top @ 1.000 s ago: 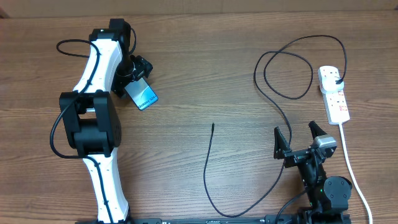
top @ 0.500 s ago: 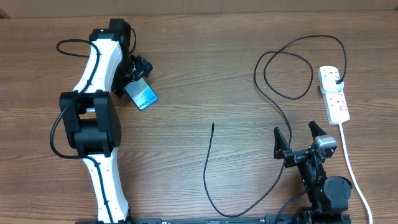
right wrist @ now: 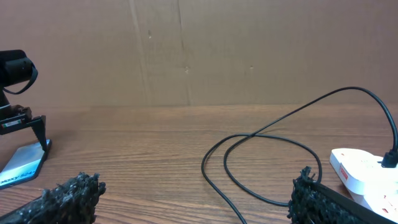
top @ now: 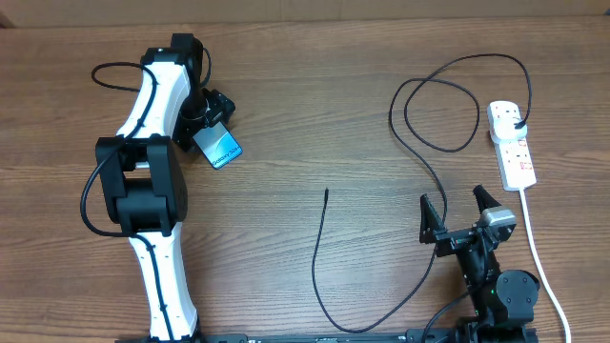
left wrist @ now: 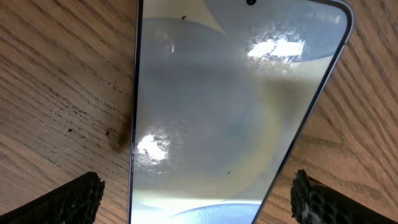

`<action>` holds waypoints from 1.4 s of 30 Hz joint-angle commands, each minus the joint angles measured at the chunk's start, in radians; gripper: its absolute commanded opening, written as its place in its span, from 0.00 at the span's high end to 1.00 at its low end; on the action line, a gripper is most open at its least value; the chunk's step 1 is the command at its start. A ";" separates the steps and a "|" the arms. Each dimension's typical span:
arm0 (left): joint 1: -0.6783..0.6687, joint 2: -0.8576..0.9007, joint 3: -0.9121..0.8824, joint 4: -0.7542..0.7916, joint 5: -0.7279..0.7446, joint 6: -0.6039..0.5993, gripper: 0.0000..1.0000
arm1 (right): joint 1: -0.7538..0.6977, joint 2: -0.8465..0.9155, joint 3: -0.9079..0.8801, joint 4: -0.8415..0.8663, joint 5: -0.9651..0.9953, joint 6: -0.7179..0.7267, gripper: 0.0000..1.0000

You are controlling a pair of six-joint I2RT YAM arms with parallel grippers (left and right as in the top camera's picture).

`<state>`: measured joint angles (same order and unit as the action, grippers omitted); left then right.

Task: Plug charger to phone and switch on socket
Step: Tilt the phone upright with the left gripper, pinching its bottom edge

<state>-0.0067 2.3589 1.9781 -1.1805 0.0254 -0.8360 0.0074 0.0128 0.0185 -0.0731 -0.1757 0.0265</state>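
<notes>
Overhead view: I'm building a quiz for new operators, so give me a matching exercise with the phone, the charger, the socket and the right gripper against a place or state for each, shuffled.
Column one
1. phone
2. charger
3. socket
4. right gripper

Column two
A. white, on the right side of the table
B. jaws apart, holding nothing
C. light-blue screen facing up, on the left side
D. black, its free tip lying loose mid-table

Pairs: 1-C, 2-D, 3-A, 4-B
</notes>
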 commanded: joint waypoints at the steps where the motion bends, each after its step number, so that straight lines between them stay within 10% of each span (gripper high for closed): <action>1: -0.007 0.036 0.020 0.004 -0.010 -0.005 0.00 | 0.004 -0.010 -0.011 0.004 0.003 0.000 0.00; 42: -0.007 0.089 0.020 0.002 0.002 0.010 0.00 | 0.004 -0.010 -0.011 0.004 0.003 0.000 0.00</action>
<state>-0.0067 2.4035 1.9903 -1.1751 0.0330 -0.8352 0.0074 0.0128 0.0185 -0.0723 -0.1761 0.0257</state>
